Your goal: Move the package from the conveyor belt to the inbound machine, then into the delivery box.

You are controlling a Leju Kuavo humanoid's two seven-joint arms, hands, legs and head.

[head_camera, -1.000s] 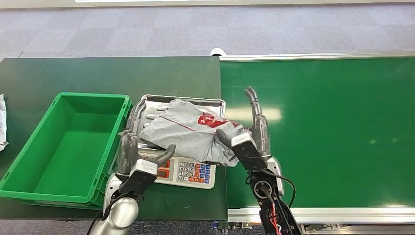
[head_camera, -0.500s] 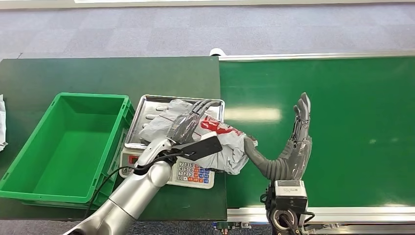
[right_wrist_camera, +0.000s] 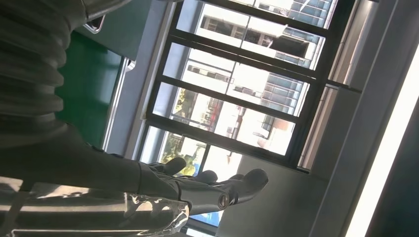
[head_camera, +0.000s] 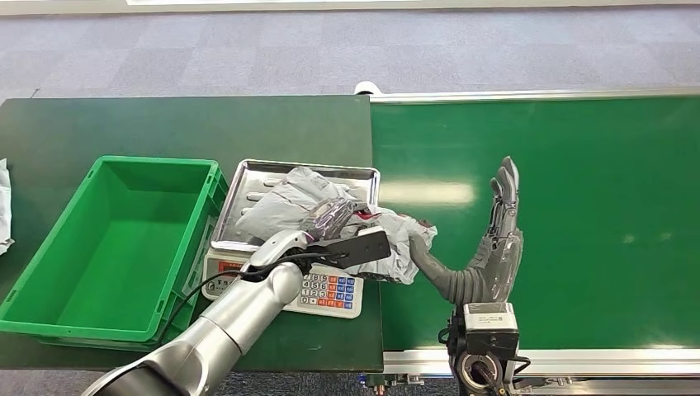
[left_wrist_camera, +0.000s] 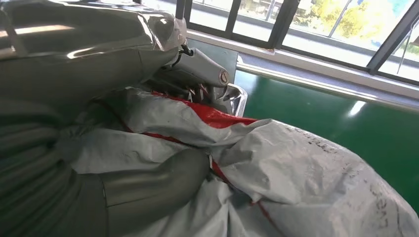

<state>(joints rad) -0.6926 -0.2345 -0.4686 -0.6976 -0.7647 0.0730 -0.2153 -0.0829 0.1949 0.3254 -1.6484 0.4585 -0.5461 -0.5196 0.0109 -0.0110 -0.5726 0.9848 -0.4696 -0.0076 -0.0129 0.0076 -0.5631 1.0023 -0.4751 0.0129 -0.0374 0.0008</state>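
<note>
The left hand (head_camera: pixel 334 221) is clamped on the grey package (head_camera: pixel 289 206), which lies crumpled on the scale's steel tray (head_camera: pixel 363 174) near the worktop's right edge, one loose end spilling over toward the conveyor belt (head_camera: pixel 578 206); the right hand (head_camera: pixel 491 247) stands open, fingers up, thumb near that loose end and perhaps brushing it. The slack bag could snag the tray rim or slip out mid-lift. The green delivery box (head_camera: pixel 49 247) at the left holds nothing.

Package (head_camera: pixel 330 216) on scale tray (head_camera: pixel 248 177), right of bin (head_camera: pixel 49 247).
</note>
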